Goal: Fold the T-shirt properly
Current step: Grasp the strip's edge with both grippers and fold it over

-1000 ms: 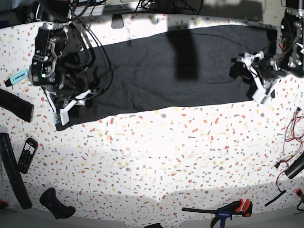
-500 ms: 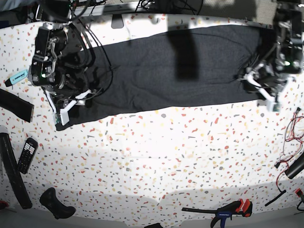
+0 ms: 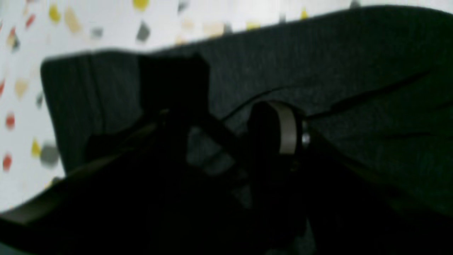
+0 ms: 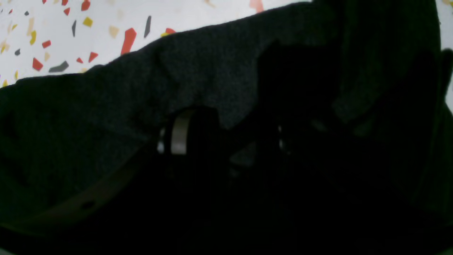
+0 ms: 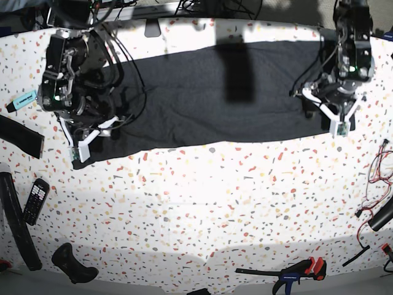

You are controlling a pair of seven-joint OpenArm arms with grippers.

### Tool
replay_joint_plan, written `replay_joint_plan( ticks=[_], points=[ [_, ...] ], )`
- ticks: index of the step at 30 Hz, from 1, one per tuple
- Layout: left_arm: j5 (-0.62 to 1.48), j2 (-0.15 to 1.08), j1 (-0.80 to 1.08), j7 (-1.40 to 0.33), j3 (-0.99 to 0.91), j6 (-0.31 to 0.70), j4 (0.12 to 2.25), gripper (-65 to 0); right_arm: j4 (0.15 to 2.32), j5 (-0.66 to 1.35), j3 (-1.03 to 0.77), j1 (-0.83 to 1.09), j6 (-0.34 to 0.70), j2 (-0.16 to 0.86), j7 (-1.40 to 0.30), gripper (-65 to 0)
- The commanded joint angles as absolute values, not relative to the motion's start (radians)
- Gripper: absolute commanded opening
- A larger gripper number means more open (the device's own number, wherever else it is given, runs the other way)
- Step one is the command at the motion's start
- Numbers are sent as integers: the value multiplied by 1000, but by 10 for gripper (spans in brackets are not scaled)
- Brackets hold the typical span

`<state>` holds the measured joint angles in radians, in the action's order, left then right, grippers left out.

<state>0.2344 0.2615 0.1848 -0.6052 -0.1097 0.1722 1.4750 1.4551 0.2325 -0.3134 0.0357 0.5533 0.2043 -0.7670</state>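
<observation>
The T-shirt (image 5: pixel 215 92) lies as a long dark band across the far side of the table, plain side up, no print showing. My left gripper (image 5: pixel 323 110) hangs low over its right end, white fingers spread astride the near edge; in the left wrist view (image 3: pixel 230 117) flat fabric (image 3: pixel 354 53) and a shirt corner lie below it. My right gripper (image 5: pixel 92 136) sits on the shirt's near left corner. In the right wrist view (image 4: pixel 230 141) bunched fabric (image 4: pixel 106 99) lies against the dark jaws, and I cannot tell if they grip it.
Left of the shirt lie a teal marker (image 5: pixel 21 98), black straps (image 5: pixel 18 135), a remote (image 5: pixel 35 200) and a black handle (image 5: pixel 72 263). A clamp (image 5: pixel 295 270) lies at the front edge. Red wires (image 5: pixel 381 178) trail at the right. The table (image 5: pixel 202 203) is speckled white.
My left arm moved a little lower and turned; the dark lump of fabric at its fingers is gone and the shirt's right end lies flat. The right arm stayed still.
</observation>
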Motion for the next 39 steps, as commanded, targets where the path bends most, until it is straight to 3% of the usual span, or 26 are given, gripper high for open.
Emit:
replay_joint_plan(
  ticks=[1,12,24,28,39],
  points=[
    [227,261,187,-732,-104,175,1414,-334,1454,212,-314,30,537,207,-776,-384],
    [216,275,-34,-742,-104,254,1214,-334,1327,208,-314,-17,457,208,-739,-384],
    [218,332,-284,-702,-102,346,1015,-334,1188,208,-314,-168,455,207,-786,-384],
    [223,339,-329,-704,-85,402,1011,-334,1189,212,-314,-145,456,207,-797,-384],
    [379,350,-321,-789,112,390,1011,-334,1189,212,-314,-133,456,213,-814,-384]
  ],
)
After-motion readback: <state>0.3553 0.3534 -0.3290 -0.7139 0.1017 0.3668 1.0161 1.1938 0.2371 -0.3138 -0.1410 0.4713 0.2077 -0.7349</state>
